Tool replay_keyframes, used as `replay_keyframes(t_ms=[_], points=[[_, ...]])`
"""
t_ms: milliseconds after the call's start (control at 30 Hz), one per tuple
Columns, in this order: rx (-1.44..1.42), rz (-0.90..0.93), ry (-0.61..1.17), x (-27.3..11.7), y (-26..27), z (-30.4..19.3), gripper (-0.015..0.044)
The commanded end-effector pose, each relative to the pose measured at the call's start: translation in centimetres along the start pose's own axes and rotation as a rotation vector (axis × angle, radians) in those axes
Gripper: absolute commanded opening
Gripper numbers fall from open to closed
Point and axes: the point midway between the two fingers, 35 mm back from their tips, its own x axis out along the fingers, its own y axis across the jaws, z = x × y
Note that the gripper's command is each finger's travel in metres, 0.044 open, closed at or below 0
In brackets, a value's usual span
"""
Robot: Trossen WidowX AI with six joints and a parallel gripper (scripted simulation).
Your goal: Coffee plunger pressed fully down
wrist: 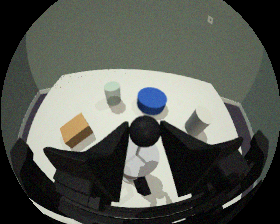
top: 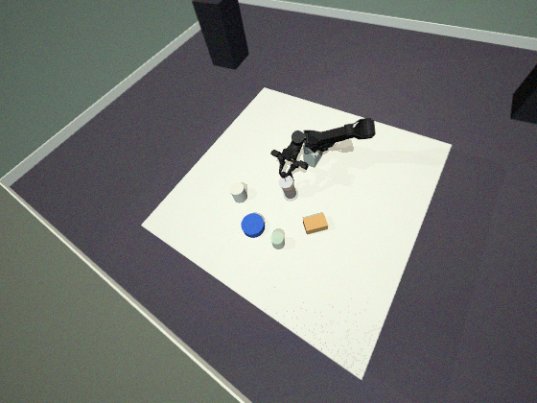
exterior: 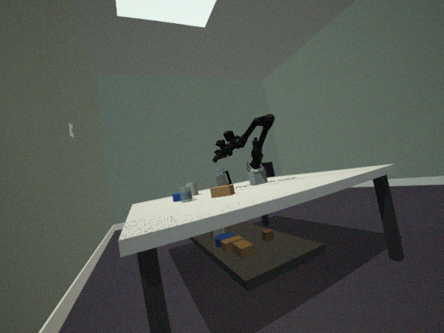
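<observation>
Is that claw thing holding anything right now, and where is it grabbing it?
Yes. The gripper is shut on the coffee press's black plunger knob.

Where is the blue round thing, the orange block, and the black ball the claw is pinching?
blue round thing [top: 252, 225]: top view, middle of its flat top.
orange block [top: 315, 222]: top view, middle of its upper face.
black ball [wrist: 144, 131]: wrist view, its rounded top, between the gripper [wrist: 145, 136] fingers.

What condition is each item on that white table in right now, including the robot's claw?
gripper: shut on the plunger knob
plunger knob: black ball, clamped between both fingers
coffee press: upright under the gripper
white cup: upright, untouched
pale green cup: upright
blue disc: lying flat
orange block: lying flat
</observation>
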Motion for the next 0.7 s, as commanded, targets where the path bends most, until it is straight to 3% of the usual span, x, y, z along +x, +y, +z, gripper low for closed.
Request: replay_keyframes(t_ms=[0,667], points=[[0.051,-0.001,0.041,0.6,0.0,-2.4,0.0131],[0.056,0.01,0.027,2.7,0.2,-3.0,0.0131]])
